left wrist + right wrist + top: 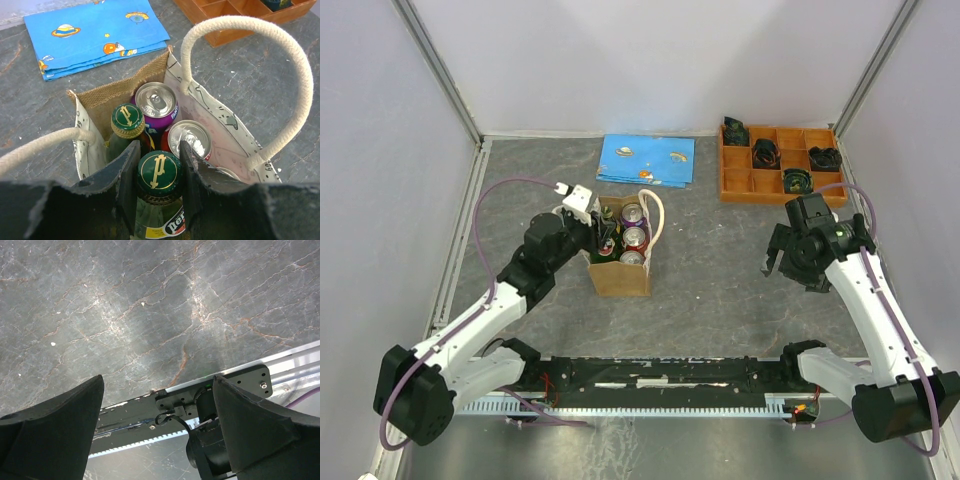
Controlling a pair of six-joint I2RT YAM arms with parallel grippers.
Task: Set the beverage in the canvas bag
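Beverage bottle (159, 200), green glass with a gold-printed cap, sits clamped by its neck between the two fingers (127, 180) of the left gripper (159, 162). The jaws are closed to about the cap's width and press on both sides of it. The bottle hangs in the mouth of the canvas bag (618, 275), at the end of the bag nearest the left arm. Whether its base has reached the bag's floor cannot be told.

Inside the bag, a second green bottle (127, 119) stands just beside the held one. A purple can (156, 102) sits at the far end and a silver-topped can (190, 139) along the far-handle side. The right gripper (157, 382) hangs well away from the bag, spread wide and empty.

The main risk is letting go too early. If the base is not yet down, the bottle would drop, strike the neighbouring glass or lean onto the cans, and the light bag could topple. The bag is crowded, so a slanted descent might wedge the bottle against the other bottle. One rope handle (45, 142) lies beside the gripper, and a careless retreat could snag it and drag the bag.
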